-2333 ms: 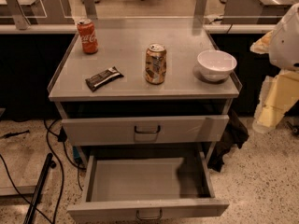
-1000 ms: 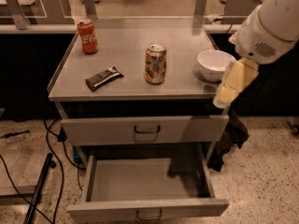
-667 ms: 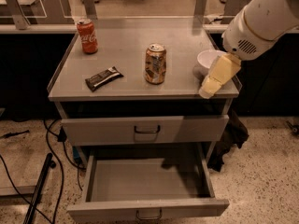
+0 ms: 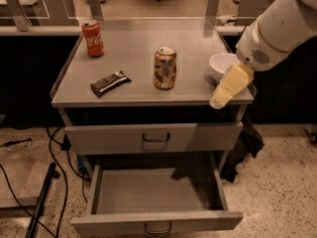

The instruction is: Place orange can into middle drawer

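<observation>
Nearest the camera, the wide shallow grey metal middle drawer (image 4: pixel 154 193) is seen pulled open. Above it, the pale yellow gripper (image 4: pixel 226 90) is held at the right front edge of the grey cabinet top (image 4: pixel 130 47); whether it is clenched cannot be told. Farther back, the orange-gold patterned can (image 4: pixel 165 67) is stood upright mid-top, apart from the gripper.

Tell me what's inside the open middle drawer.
Only bare floor and shadow show in the middle drawer; its back runs under the upper drawer, unseen. The orange can stands on the cabinet top; the gripper hangs at its right edge.
</observation>
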### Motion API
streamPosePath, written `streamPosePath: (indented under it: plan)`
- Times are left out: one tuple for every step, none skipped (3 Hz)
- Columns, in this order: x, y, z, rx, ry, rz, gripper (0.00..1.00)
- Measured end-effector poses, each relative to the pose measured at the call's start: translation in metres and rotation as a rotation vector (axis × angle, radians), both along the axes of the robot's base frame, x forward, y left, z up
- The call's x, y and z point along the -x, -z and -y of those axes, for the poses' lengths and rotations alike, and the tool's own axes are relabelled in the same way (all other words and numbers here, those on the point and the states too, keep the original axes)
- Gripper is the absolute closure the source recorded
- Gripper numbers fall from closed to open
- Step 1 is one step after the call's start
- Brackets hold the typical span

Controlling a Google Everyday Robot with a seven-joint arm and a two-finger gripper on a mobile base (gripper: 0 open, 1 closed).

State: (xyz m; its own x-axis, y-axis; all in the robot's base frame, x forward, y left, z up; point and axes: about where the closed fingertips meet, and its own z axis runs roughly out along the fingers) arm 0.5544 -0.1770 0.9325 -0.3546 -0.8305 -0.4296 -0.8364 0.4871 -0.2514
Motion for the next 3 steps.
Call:
streamPosePath:
  plan:
    - [-0.016,0.014,-0.005,-0.063,0.035,0.005,0.00]
    - [-0.042,0.018,-0.019,-0.136,0.045,0.040,0.00]
    - [-0.069,0.021,-0.033,-0.210,0.064,0.082,0.00]
